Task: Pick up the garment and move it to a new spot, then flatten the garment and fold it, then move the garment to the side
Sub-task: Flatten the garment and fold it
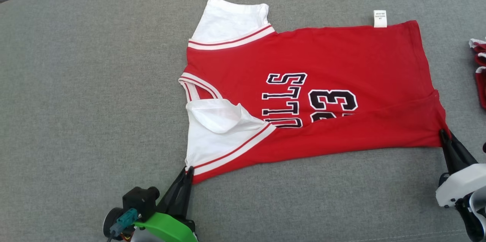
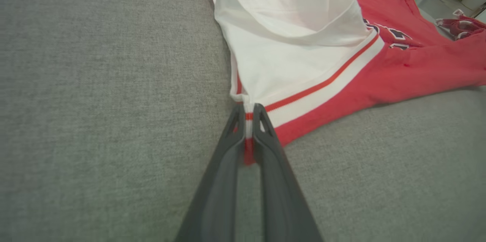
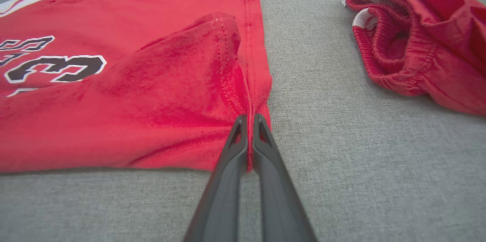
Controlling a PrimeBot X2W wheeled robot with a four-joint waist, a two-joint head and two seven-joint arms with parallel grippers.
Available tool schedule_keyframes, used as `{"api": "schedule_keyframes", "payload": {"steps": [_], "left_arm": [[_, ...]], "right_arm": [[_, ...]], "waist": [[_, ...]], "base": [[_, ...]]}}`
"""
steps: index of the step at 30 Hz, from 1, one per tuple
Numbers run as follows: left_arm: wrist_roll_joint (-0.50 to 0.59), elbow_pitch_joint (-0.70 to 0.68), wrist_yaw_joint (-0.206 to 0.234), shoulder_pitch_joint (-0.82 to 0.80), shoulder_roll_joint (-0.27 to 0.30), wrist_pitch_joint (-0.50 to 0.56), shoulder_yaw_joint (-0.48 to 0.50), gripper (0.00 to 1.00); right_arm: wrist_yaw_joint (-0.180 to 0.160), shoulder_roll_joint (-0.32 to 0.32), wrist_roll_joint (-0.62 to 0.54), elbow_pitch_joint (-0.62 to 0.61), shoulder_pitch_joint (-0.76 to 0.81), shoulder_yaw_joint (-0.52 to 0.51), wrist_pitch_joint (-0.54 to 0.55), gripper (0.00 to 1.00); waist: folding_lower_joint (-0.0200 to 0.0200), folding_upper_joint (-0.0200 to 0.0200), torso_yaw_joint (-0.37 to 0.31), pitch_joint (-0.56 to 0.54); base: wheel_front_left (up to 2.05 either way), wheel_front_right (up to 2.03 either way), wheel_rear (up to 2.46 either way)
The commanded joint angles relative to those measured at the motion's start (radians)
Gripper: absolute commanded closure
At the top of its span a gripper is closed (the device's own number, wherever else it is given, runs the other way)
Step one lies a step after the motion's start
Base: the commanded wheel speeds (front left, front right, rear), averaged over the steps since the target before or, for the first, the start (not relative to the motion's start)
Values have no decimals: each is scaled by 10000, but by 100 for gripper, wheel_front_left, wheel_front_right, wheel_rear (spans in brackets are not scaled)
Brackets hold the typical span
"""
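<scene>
The garment [image 1: 341,56] is a red jersey with white sleeves, dark lettering and the number 23. It lies spread on the grey padded surface, collar to the left, hem to the right. My left gripper [image 1: 188,169] is shut on the near sleeve corner, where the red and white trim is pinched [image 2: 247,115]. My right gripper [image 1: 443,132] is shut on the near hem corner; red cloth [image 3: 220,90] bunches up just beyond its tips [image 3: 250,118]. The near long edge is folded partly over the body, covering the bottom of the letters.
A second red garment with white trim [image 3: 421,41] lies crumpled at the right edge [image 1: 479,71]. A white label [image 1: 380,18] sticks out at the far hem. Bare grey surface [image 1: 83,94] stretches to the left and along the front.
</scene>
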Motion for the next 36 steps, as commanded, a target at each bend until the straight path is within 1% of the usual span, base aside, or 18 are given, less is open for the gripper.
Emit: {"api": "schedule_keyframes", "payload": {"steps": [1,7,9,11,14,18,19,20,21,22,24,27,31,33,36], "left_arm": [[-71,-202,87,262,144,70,11,100],[-231,-1294,208,1051,328,594,-155,100],[-297,-1472,225,1174,359,745,-188,100],[-418,-1744,243,1407,433,1115,-259,100],[-748,-1902,313,1725,502,1987,-338,100],[-1034,-1984,478,1864,524,2924,-435,100],[-1052,-2024,510,1881,529,3080,-468,100],[-1102,-2056,542,1878,504,3169,-482,98],[-1119,-2092,580,1871,480,3242,-483,60],[-1125,-2124,640,1864,460,3254,-476,0],[-1185,-2215,767,1894,411,3224,-388,0],[-1199,-2414,881,1967,499,3205,-290,0],[-1231,-2936,1027,1727,663,2978,52,0],[-1278,-3201,1044,1343,746,2914,274,0],[-1287,-3397,864,473,955,3135,494,0]], "right_arm": [[-19,-109,40,-274,347,-175,-40,100],[-19,-305,-25,-1391,1597,-757,-40,100],[-19,-322,-22,-1533,1820,-839,-42,100],[-19,-371,1,-1711,2235,-866,-41,100],[-19,-558,-65,-1652,2625,-699,-41,100],[-19,-689,-469,-1226,2594,-397,63,100],[-19,-666,-531,-1135,2527,-355,82,91],[-19,-651,-614,-1067,2466,-350,78,47],[-19,-625,-667,-1021,2395,-404,62,0],[-19,-585,-714,-1004,2365,-474,40,0],[-19,-530,-732,-1020,2372,-636,5,0],[-18,-500,-771,-1258,2490,-968,-34,0],[-18,-274,-992,-1947,2542,-1547,-35,0],[-18,-79,-1175,-2310,2537,-1702,-38,0],[-18,216,-1441,-2664,2359,-1694,-38,0]], "waist": [[0,0,8,-26],[0,0,-5,-229],[0,0,-9,-270],[0,0,-14,-353],[0,0,-52,-467],[0,0,-128,-590],[0,0,-140,-613],[0,0,-147,-640],[0,0,-154,-664],[0,0,-161,-696],[0,0,-176,-769],[0,0,-214,-889],[0,0,-329,-980],[0,0,-381,-974],[0,0,-514,-794]], "base": [[0,0,0],[0,0,0],[0,0,0],[0,0,0],[0,0,0],[0,0,0],[0,0,0],[0,0,0],[0,0,0],[0,0,0],[0,0,0],[0,0,0],[0,0,0],[0,0,0],[0,0,0]]}}
